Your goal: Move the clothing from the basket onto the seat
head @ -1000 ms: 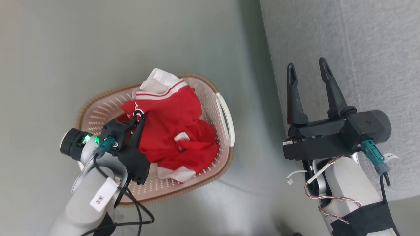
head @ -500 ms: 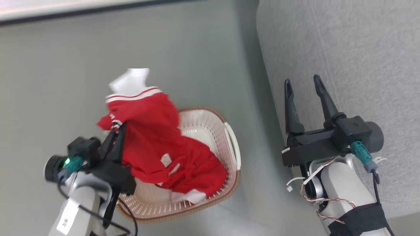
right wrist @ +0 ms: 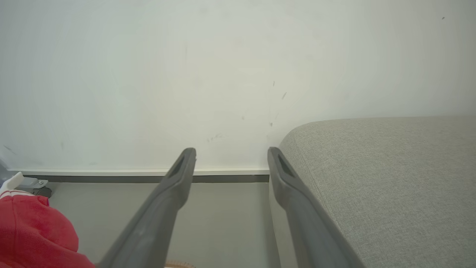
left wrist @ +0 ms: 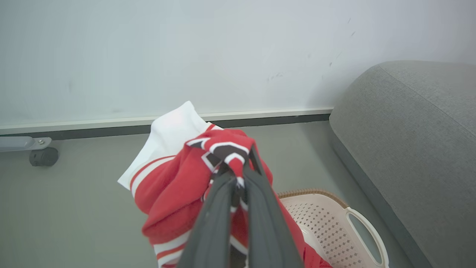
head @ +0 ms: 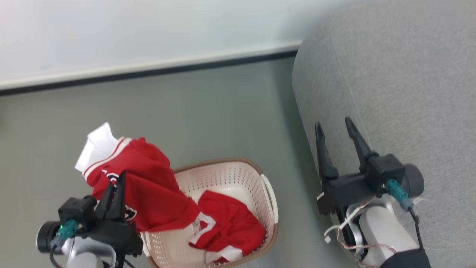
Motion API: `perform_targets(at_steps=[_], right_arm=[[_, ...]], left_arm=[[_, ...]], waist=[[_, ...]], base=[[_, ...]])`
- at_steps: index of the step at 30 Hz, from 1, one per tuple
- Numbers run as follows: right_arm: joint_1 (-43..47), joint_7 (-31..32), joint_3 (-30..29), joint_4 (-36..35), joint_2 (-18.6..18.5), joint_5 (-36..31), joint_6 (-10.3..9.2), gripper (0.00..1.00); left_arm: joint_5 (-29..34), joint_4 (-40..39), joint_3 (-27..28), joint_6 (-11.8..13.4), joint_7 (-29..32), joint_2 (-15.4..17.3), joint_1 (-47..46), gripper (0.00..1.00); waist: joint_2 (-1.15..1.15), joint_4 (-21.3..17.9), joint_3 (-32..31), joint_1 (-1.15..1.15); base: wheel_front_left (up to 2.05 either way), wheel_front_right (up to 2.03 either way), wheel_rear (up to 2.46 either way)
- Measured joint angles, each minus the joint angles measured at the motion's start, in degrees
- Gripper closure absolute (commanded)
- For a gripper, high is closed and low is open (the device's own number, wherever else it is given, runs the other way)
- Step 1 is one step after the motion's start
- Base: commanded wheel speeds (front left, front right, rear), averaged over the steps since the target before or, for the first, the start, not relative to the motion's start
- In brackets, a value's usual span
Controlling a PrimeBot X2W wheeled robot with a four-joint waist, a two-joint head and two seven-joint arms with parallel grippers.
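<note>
Clothing [head: 152,190] between closed tips of left tool [head: 117,179], partly above basket [head: 238,178].

A: Left gripper [head: 117,184], lower left of the frame?
B: Fingers pressed together on the clothing [head: 148,182], pointing up.
A: Right gripper [head: 333,128], lower right?
B: Fingers spread wide apart, pointing up, tilted slightly left.

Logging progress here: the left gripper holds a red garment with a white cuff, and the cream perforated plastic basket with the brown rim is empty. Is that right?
Not empty. The left gripper does hold the red white-cuffed garment, but a second red garment with white trim lies in the cream perforated basket, as the head view shows.
</note>
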Motion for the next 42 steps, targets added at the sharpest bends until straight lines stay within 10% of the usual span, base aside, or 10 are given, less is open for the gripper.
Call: perform_targets(at_steps=[33,42], right_arm=[[8.44,0.0,8.44,3.91,-0.1,1.6,9.81,0.0],[5.24,0.0,18.95,3.68,-0.18,5.05,11.1,0.0]], left_arm=[[3.59,-12.66,-7.1,0.88,0.08,-3.74,8.32,1.0],[4.79,-14.05,-9.38,0.37,2.21,-4.01,7.41,1.0]], waist=[[0.01,2.51,-21.37,0.01],[0.01,3.59,-21.3,0.01]], base=[[0.0,0.0,0.0],[0.0,0.0,0.0]])
